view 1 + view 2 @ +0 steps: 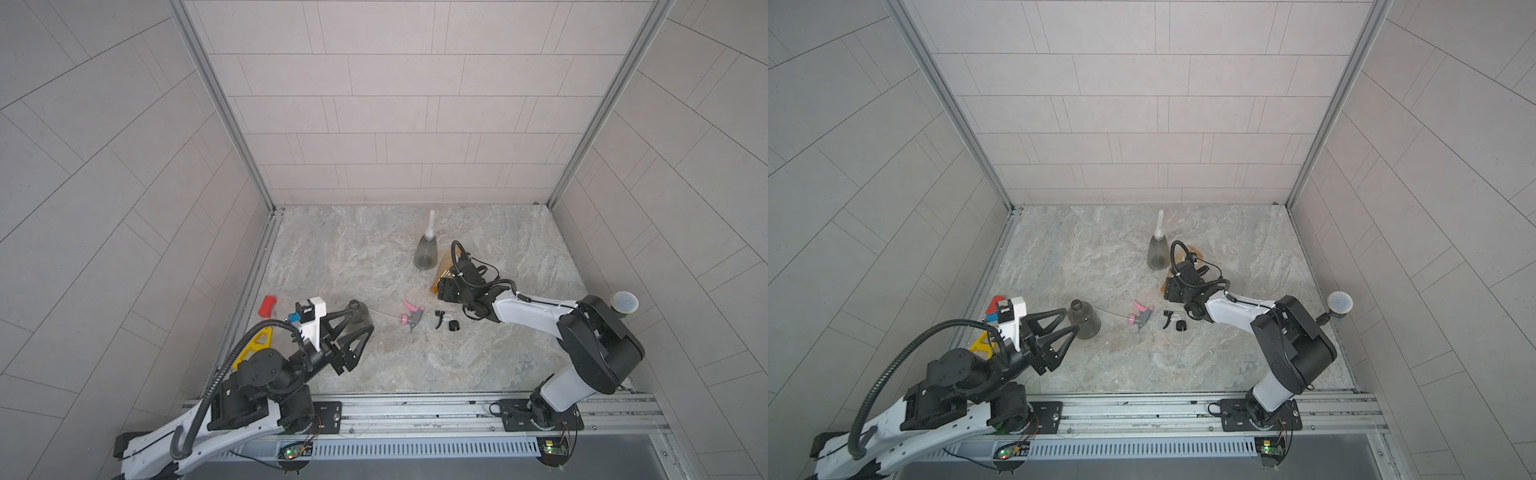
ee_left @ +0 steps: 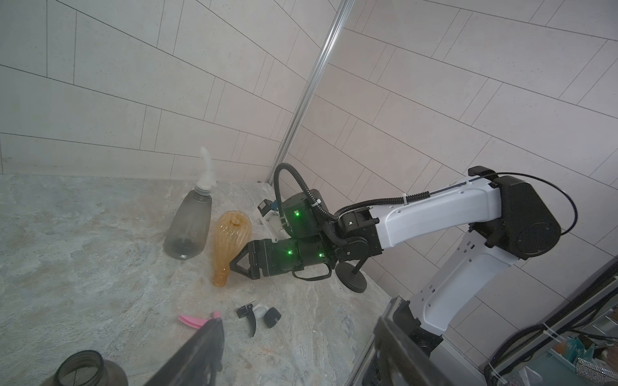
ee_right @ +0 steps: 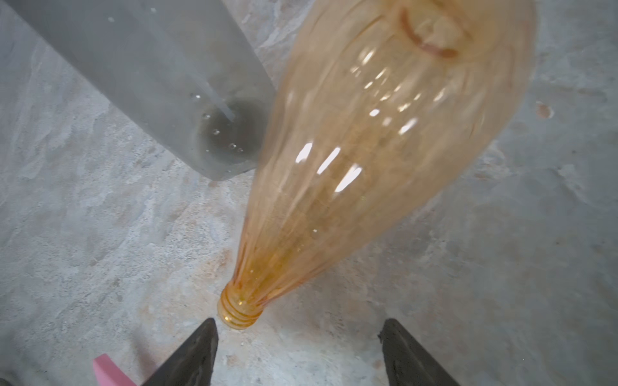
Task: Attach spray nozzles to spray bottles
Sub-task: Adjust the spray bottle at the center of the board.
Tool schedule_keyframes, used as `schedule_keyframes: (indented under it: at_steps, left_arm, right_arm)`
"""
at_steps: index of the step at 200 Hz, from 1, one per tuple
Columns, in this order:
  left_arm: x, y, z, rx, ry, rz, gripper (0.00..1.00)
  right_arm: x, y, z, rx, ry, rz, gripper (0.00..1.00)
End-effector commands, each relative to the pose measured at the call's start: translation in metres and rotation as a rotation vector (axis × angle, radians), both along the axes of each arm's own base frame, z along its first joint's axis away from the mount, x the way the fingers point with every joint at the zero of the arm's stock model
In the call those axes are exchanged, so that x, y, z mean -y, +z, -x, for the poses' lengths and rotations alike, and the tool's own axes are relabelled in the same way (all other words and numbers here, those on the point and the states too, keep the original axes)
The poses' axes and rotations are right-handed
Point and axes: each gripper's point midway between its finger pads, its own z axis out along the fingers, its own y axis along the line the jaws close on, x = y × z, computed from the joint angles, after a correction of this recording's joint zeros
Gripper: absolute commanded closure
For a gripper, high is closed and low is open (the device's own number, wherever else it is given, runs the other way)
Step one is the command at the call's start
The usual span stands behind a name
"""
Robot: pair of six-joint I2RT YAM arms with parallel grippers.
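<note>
Overhead hidden, wrist view clear, orange bottle (image 3: 384, 150) outside gaping right tool (image 3: 299, 324), left tool (image 2: 299, 334) spread, empty

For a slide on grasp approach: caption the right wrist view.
Open right gripper poised at the neck of the orange bottle lying on the table, grey bottle beside it.

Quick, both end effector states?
Left end effector: open, empty; grey bottle beside it.
Right end effector: open, empty; orange bottle just ahead.

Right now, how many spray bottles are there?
3: grey bottle with white nozzle upright at the back, orange bottle lying beside it, open grey bottle by the left pincer.
</note>
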Motion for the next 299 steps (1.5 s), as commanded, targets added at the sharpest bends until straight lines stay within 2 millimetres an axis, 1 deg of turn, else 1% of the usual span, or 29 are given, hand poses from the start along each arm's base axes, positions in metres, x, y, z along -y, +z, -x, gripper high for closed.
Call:
schedule_keyframes:
  at_steps: [1,14,35,38,39,40,41,55,69,82,100,109,119,134,152,166,186,198,218,246,259,274,289,299]
  left_arm:
    - [-0.001,0.006,0.001,0.011,-0.007,0.030,0.23]
    - [-0.002,0.007,0.002,0.011,-0.006,0.033,0.23]
    - [-0.002,0.006,0.002,0.009,-0.005,0.034,0.23]
    - [-0.003,0.006,0.002,0.009,-0.005,0.035,0.23]
    - [-0.003,0.006,0.002,0.008,-0.004,0.035,0.23]
    - [-0.003,0.006,0.002,0.008,-0.004,0.035,0.23]
    - [-0.003,0.006,0.002,0.008,-0.004,0.035,0.23]
    - [-0.001,0.005,0.002,0.005,-0.007,0.035,0.23]
    - [0.000,0.005,0.001,0.004,-0.008,0.033,0.23]
    - [0.000,0.005,0.001,0.001,-0.009,0.032,0.23]
    - [0.000,0.006,0.001,0.000,-0.008,0.030,0.23]
    - [-0.001,0.006,0.001,-0.003,-0.006,0.030,0.23]
    - [-0.002,0.004,0.001,-0.007,-0.002,0.028,0.23]
    - [-0.003,0.003,0.000,-0.011,0.005,0.028,0.23]
    - [-0.004,0.002,0.000,-0.013,0.011,0.030,0.23]
    - [-0.005,0.001,-0.001,-0.013,0.013,0.032,0.23]
    - [-0.004,0.000,0.000,-0.014,0.011,0.029,0.23]
    - [-0.005,0.001,0.000,-0.011,0.012,0.029,0.23]
    - [-0.006,0.001,0.000,-0.004,0.013,0.030,0.23]
    - [-0.007,0.002,0.001,-0.001,0.007,0.039,0.23]
    - [-0.006,0.003,0.003,-0.001,-0.001,0.043,0.23]
    - [-0.006,0.002,0.004,-0.003,-0.009,0.045,0.23]
    - [-0.009,0.002,0.004,-0.005,-0.005,0.052,0.23]
    - [-0.010,0.003,0.004,-0.005,-0.003,0.058,0.23]
  right_arm:
    - [0.000,0.018,-0.008,0.060,-0.042,0.045,0.23]
    - [0.009,0.036,-0.011,0.097,-0.049,0.130,0.23]
    - [0.031,0.062,-0.028,0.146,-0.072,0.180,0.24]
    - [0.033,0.064,-0.030,0.142,-0.069,0.186,0.25]
    - [0.034,0.062,-0.030,0.133,-0.066,0.194,0.25]
    - [0.034,0.066,-0.033,0.141,-0.068,0.189,0.26]
    - [0.037,0.064,-0.032,0.130,-0.068,0.197,0.26]
    - [0.045,0.067,-0.045,0.103,-0.057,0.216,0.28]
    - [0.054,0.061,-0.060,0.066,-0.067,0.202,0.34]
    - [0.059,0.057,-0.073,0.049,-0.074,0.184,0.37]
    - [0.056,0.050,-0.093,0.027,-0.034,0.173,0.39]
    - [0.055,0.048,-0.101,0.019,-0.017,0.174,0.43]
    - [0.053,0.049,-0.109,0.020,-0.003,0.188,0.46]
    - [0.053,0.050,-0.118,0.027,0.009,0.221,0.47]
    - [0.060,0.046,-0.128,0.008,0.001,0.253,0.48]
    - [0.065,0.040,-0.131,-0.028,0.000,0.278,0.51]
    - [0.068,0.029,-0.121,-0.119,0.030,0.320,0.57]
    - [0.073,0.021,-0.107,-0.170,0.030,0.330,0.59]
    - [0.075,0.012,-0.077,-0.233,0.044,0.316,0.59]
    - [0.072,0.013,-0.034,-0.249,0.061,0.301,0.60]
    - [0.066,0.018,-0.012,-0.252,0.093,0.294,0.60]
    - [0.062,0.032,0.004,-0.198,0.113,0.307,0.58]
    - [0.058,0.048,0.011,-0.131,0.149,0.315,0.49]
    - [0.053,0.055,0.014,-0.107,0.185,0.323,0.43]
